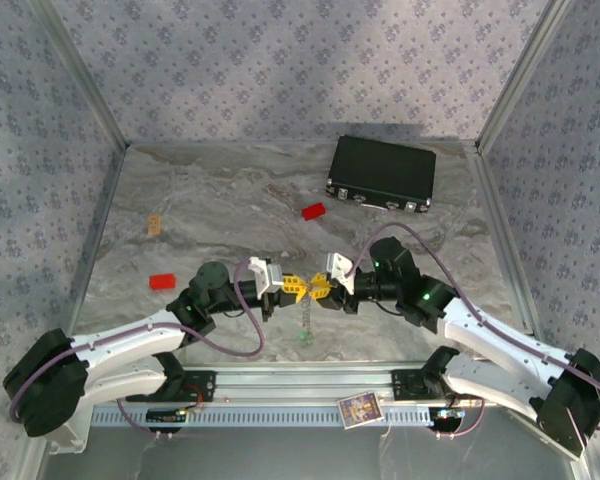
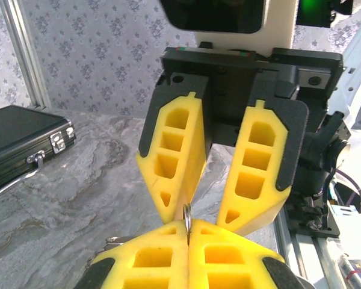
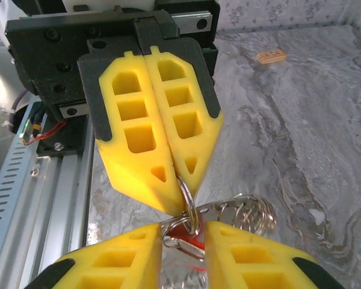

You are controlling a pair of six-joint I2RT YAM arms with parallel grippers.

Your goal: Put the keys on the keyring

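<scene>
Left pincer (image 3: pixel 182 195) sits clamped on ring (image 3: pixel 190 209), right pincer (image 3: pixel 183 232) stands jaws apart with red key (image 3: pixel 191 242) between its tips, just under ring; best to pinch key head squarely, then thread slowly.

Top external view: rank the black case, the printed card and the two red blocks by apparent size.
1. black case
2. printed card
3. left red block and centre red block: alike, unranked.
</scene>
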